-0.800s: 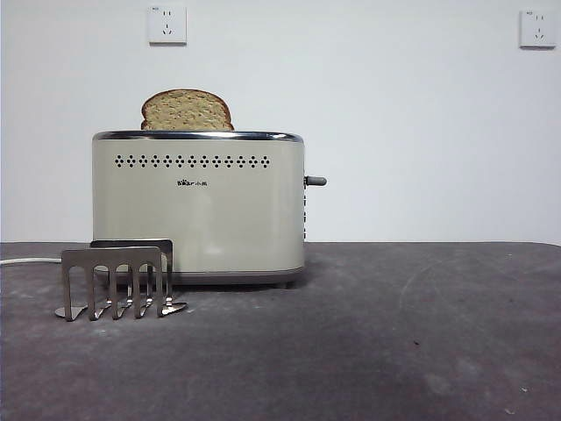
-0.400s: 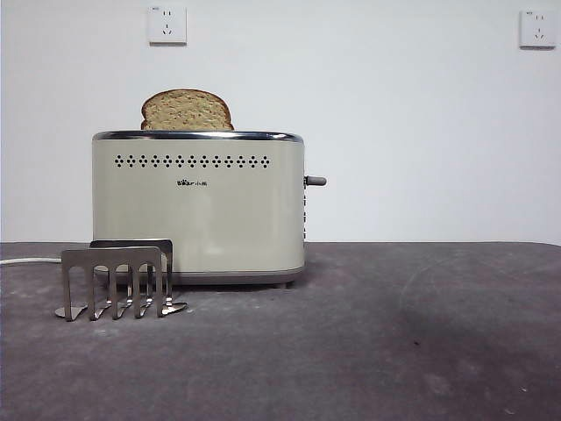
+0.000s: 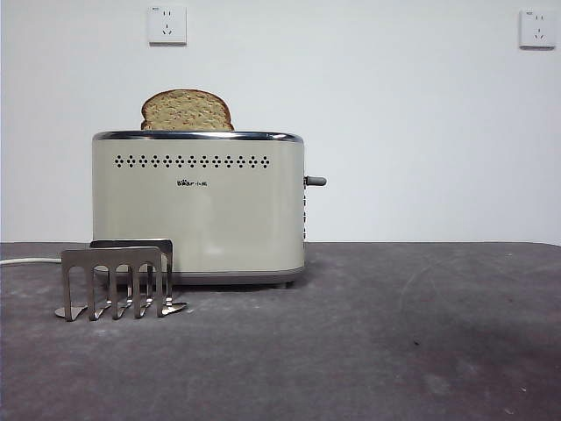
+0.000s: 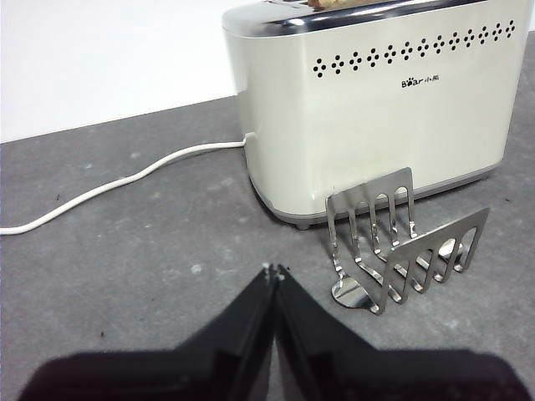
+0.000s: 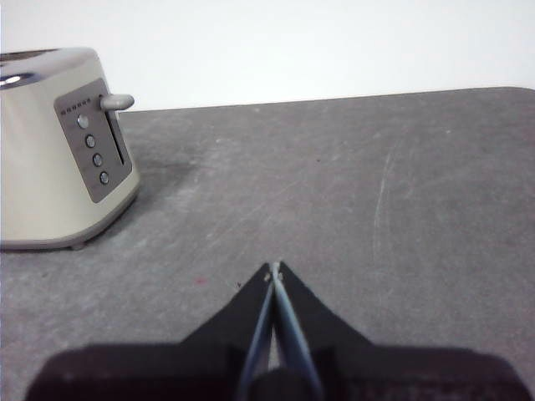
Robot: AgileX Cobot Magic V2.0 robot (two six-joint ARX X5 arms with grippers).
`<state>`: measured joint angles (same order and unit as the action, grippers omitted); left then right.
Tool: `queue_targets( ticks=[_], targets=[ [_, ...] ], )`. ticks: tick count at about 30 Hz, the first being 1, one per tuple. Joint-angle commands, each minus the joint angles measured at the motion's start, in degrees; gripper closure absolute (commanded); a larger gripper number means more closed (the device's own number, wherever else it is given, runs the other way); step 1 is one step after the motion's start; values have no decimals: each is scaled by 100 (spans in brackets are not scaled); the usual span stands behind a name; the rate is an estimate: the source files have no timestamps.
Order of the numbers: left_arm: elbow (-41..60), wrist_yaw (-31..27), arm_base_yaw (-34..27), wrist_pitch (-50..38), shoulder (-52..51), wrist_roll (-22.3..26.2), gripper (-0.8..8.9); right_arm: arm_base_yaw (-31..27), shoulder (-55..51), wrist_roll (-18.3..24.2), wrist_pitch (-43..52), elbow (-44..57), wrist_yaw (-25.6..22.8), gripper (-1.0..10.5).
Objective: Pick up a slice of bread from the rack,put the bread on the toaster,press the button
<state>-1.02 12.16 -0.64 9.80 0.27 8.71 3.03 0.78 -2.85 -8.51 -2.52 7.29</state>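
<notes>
One wholegrain bread slice [image 3: 187, 110] stood upright in the toaster [image 3: 198, 206], toward the worktop's far left; the toast rack [image 3: 118, 281] in front was empty. Left gripper [image 4: 273, 271] and right gripper [image 5: 273, 268] both had jaws pressed together, holding nothing. The lever knob [image 5: 117, 102] sat high, unpressed; probably stiff, small, slippery, so push down on its top.

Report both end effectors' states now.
Left end effector: closed, holding nothing, near the rack.
Right end effector: closed, holding nothing.
</notes>
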Motion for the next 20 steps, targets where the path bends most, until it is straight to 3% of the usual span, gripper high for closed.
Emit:
queue_targets(
  ticks=[1, 20],
  targets=[
    [81, -9, -17, -9, -15, -42, 817, -2, -72, -74, 31, 129, -20, 946],
    [81, -9, -17, -11, -15, -42, 817, -2, -72, -310, -138, 219, -22, 946]
  ],
)
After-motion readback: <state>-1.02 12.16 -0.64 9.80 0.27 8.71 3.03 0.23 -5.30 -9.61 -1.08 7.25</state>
